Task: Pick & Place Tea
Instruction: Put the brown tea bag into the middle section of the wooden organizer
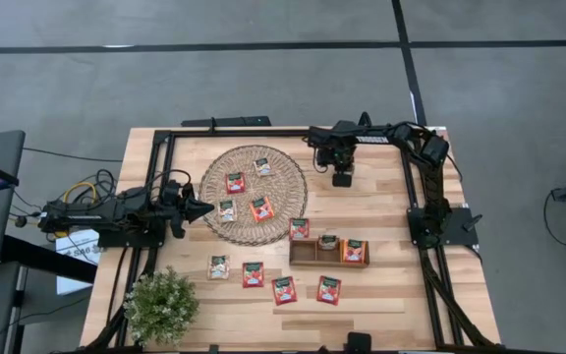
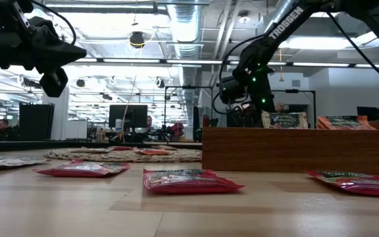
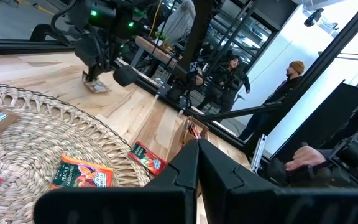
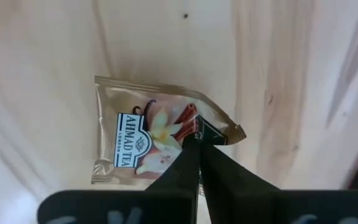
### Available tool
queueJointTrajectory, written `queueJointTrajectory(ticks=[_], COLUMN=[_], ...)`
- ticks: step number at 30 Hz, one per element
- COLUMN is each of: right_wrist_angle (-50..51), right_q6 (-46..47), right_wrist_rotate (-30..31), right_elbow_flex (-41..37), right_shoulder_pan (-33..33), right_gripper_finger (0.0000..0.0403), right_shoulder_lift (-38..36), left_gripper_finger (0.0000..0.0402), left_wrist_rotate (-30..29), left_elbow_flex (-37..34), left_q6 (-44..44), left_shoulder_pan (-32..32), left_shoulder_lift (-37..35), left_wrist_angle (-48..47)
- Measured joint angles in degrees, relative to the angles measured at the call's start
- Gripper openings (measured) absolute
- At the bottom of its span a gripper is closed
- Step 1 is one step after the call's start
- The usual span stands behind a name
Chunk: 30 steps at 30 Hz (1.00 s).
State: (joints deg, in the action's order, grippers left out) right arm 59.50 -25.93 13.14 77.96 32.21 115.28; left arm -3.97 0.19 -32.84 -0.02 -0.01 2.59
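The left gripper (image 1: 202, 207) hovered at the left rim of the round wicker mat (image 1: 293, 177), its fingers pressed together with nothing between them. On that mat lay four tea sachets (image 1: 235, 182), two red and two pale. In front of the mat, a row of further sachets (image 1: 253, 274) rested flat on the bare table (image 1: 381, 315), near a small potted plant (image 1: 161, 304) at the front left corner. To the right of the mat stood the wooden tray (image 1: 304, 255), with sachets propped in its middle and right compartments and another red one touching its back left corner. The right gripper (image 1: 342, 178) hung beyond the mat's right edge, its fingers closed on a beige sachet (image 4: 148, 140); whether that sachet was lifted or still touching the wood was hard to judge.
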Motion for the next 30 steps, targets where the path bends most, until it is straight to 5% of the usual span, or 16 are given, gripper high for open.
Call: queueJointTrajectory(ticks=[15,24,30], right_wrist_angle=[17.3,20.1,20.8], right_q6=[9.0,27.4,36.3], right_wrist_rotate=[10.4,22.3,29.9], right_elbow_flex=[11.1,11.4,11.4], right_shoulder_pan=[-13.3,-35.7,-52.9], right_gripper_finger=[0.0,0.0,0.0], right_shoulder_lift=[-4.9,-17.6,-16.2], left_gripper_finger=[0.0,0.0,0.0], left_wrist_rotate=[0.0,0.0,0.0], left_elbow_flex=[0.0,0.0,0.0], left_q6=[0.0,0.0,0.1], left_shoulder_pan=[0.0,0.0,0.0], left_shoulder_lift=[0.0,0.0,0.0], left_wrist_angle=[0.0,-0.1,-0.2])
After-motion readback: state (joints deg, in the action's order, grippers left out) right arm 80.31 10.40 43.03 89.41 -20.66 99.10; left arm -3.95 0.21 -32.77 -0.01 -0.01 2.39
